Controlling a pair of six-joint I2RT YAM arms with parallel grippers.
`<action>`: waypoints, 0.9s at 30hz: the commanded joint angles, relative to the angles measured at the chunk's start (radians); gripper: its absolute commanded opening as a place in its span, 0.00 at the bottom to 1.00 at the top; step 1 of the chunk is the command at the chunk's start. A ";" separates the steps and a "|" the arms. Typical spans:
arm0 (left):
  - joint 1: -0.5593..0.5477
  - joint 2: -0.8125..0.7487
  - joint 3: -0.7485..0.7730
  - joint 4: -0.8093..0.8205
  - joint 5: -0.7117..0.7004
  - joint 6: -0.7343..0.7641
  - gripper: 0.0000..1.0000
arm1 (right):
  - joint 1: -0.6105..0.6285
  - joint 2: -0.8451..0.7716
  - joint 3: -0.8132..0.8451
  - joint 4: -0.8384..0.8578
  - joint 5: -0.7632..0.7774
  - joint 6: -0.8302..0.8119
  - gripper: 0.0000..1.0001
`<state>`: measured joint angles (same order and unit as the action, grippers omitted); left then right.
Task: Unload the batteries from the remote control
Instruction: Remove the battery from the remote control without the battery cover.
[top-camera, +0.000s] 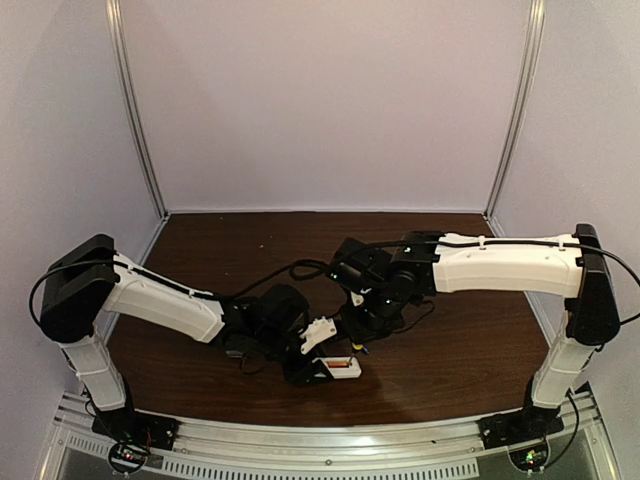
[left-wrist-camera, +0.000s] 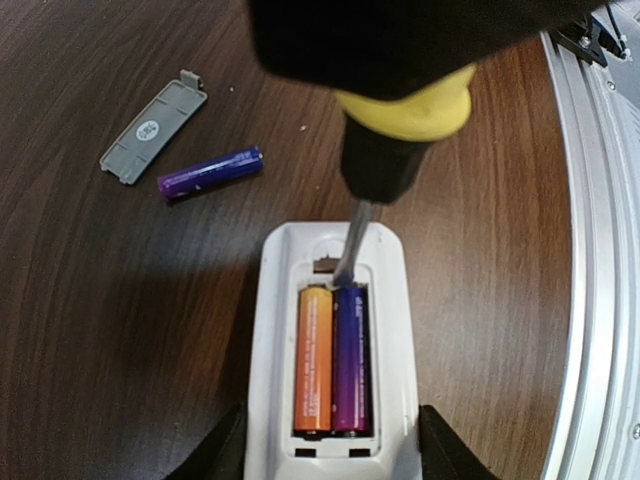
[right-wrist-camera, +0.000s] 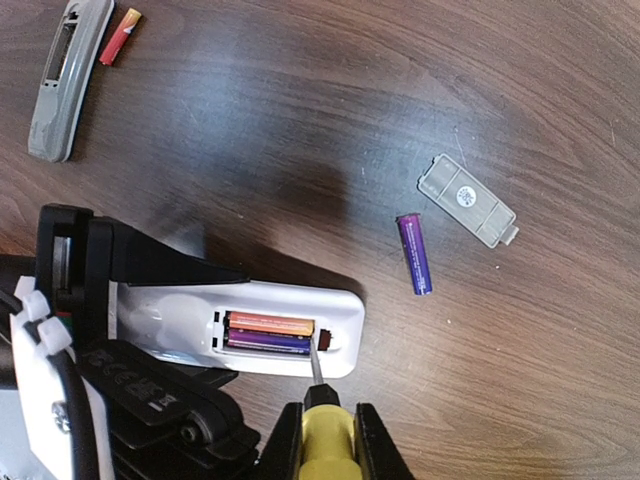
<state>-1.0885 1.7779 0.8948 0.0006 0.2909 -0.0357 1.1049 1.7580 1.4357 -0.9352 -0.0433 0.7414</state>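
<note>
My left gripper (left-wrist-camera: 330, 458) is shut on the near end of a white remote control (left-wrist-camera: 395, 330), which lies back-up on the table with its compartment open. Two batteries lie side by side in the compartment, an orange one (left-wrist-camera: 313, 360) and a purple one (left-wrist-camera: 350, 360). My right gripper (right-wrist-camera: 325, 432) is shut on a yellow-handled screwdriver (right-wrist-camera: 325, 450). The screwdriver's tip (right-wrist-camera: 314, 358) rests at the far end of the purple battery (right-wrist-camera: 268, 341), beside the orange one (right-wrist-camera: 270, 323). Another purple battery (right-wrist-camera: 415, 253) lies loose on the table, and a red one (right-wrist-camera: 120, 35) lies farther off.
A grey cover plate (right-wrist-camera: 467, 200) lies next to the loose purple battery. A grey remote (right-wrist-camera: 70, 75) lies beside the red battery. The table's metal front rail (left-wrist-camera: 595, 300) runs close in front of the white remote. Both arms meet near the table's front middle (top-camera: 340, 350).
</note>
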 joint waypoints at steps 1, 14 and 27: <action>-0.014 -0.002 0.013 -0.039 0.000 0.008 0.00 | 0.069 0.076 -0.034 0.104 -0.010 -0.084 0.00; -0.013 0.009 0.008 0.023 0.127 0.023 0.00 | 0.066 0.077 -0.138 0.333 -0.011 -0.073 0.00; 0.014 0.037 0.050 0.015 0.197 0.026 0.00 | -0.041 -0.116 -0.501 0.757 -0.237 0.015 0.00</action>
<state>-1.0584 1.7882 0.8852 -0.0319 0.3298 -0.0185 1.0782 1.6032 1.0588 -0.3908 -0.0891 0.7238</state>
